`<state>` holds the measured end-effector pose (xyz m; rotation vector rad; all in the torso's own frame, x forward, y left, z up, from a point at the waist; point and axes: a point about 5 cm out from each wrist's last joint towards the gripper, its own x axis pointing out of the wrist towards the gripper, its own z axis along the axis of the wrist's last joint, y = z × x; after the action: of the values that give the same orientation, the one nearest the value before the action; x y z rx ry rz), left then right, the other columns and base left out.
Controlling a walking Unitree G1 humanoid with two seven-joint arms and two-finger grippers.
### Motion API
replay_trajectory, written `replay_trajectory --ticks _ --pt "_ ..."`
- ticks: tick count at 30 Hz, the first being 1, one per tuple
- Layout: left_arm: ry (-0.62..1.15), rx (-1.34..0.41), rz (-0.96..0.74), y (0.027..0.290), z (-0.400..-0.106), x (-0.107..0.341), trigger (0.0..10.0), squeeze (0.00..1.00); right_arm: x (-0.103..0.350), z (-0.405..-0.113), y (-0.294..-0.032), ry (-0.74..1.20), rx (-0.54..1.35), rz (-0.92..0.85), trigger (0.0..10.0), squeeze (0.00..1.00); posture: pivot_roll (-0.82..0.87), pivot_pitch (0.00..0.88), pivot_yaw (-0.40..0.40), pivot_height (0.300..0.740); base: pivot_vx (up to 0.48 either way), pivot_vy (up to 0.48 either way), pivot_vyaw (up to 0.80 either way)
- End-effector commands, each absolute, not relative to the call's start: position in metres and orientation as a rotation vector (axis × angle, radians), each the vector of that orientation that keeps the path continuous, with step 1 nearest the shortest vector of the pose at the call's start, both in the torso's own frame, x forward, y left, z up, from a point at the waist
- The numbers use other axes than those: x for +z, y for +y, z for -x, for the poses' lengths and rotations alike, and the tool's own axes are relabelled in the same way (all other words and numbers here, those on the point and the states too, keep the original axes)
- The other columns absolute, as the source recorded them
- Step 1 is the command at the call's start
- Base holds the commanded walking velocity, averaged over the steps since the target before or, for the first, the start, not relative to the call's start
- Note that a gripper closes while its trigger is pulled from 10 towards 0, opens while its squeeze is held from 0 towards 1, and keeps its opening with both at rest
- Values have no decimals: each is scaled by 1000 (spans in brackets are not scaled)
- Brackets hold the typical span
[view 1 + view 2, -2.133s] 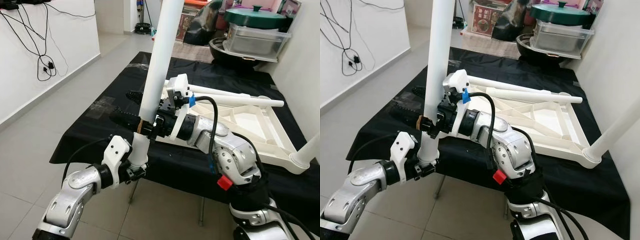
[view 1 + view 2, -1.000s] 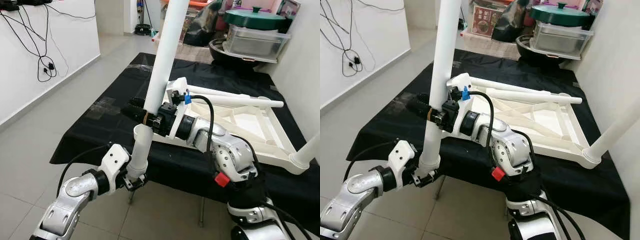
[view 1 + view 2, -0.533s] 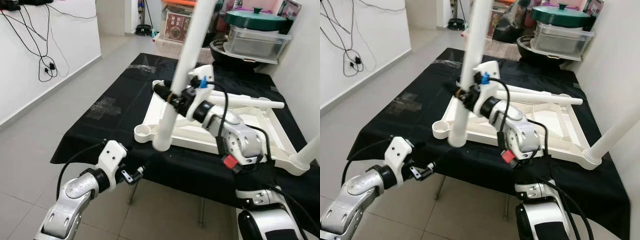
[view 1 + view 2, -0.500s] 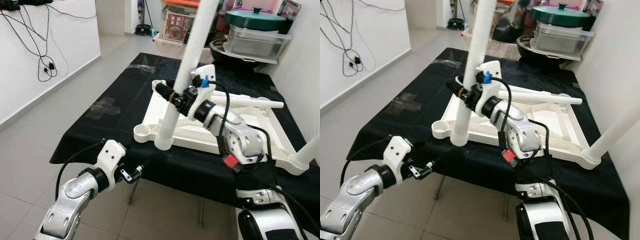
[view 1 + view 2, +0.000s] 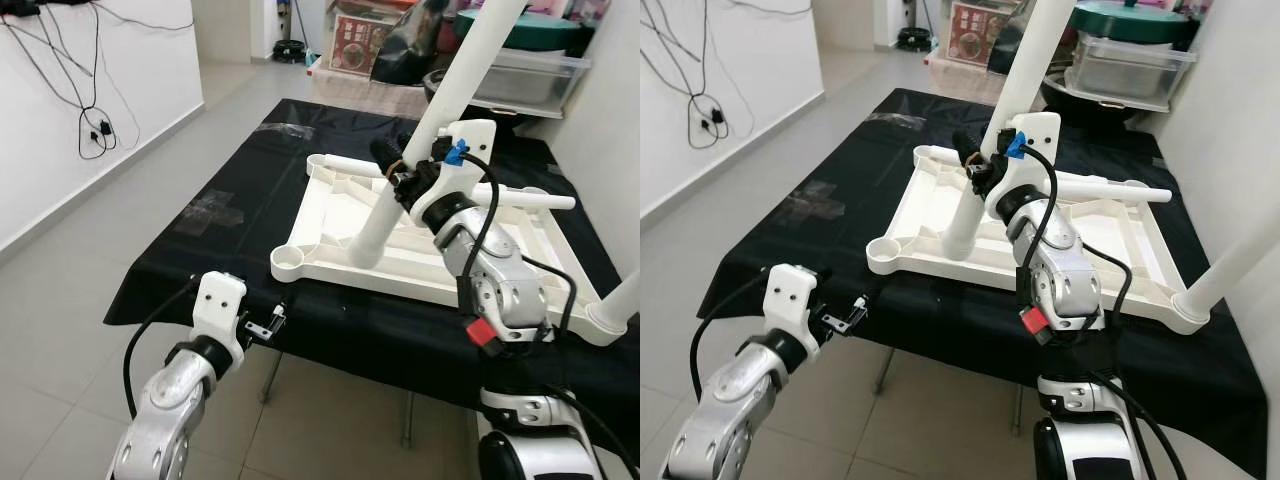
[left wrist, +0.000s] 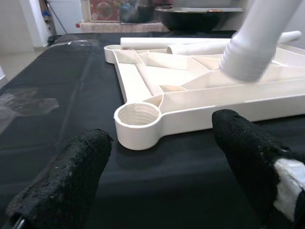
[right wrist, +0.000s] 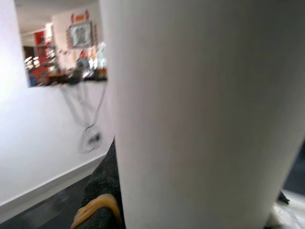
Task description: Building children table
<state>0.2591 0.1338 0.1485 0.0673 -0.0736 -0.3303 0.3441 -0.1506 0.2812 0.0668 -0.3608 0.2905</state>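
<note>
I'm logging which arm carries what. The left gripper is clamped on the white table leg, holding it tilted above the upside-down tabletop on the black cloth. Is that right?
Not quite: the right gripper is clamped on the white table leg, as the left eye view shows. The left gripper is open, low at the table's near edge. The leg is indeed tilted above the upside-down tabletop on the black cloth.

Smooth white plastic table frame (image 5: 330, 215) on matt black cloth (image 5: 215, 215); rough black fingers (image 6: 71, 176).
</note>
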Motion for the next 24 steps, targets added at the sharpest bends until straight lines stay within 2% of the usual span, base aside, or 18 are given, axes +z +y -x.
replay_trajectory --ticks 1,8,16,24 --pt "-69 -310 -78 134 -257 149 10000 0 286 -339 -157 -410 252 -33 10000 0 49 0 -87 740 0 0 0" --pt "-84 -243 -133 143 -249 154 10000 0 275 -331 -170 -390 146 95 10000 0 63 0 -106 740 0 0 0" --pt "-62 -182 -173 153 -232 151 10000 0 241 -312 -169 -280 163 172 10000 0 68 0 -118 740 0 0 0" --pt "-69 -168 -197 154 -232 153 10000 0 244 -304 -177 -309 143 132 10000 0 58 0 -120 740 0 0 0"
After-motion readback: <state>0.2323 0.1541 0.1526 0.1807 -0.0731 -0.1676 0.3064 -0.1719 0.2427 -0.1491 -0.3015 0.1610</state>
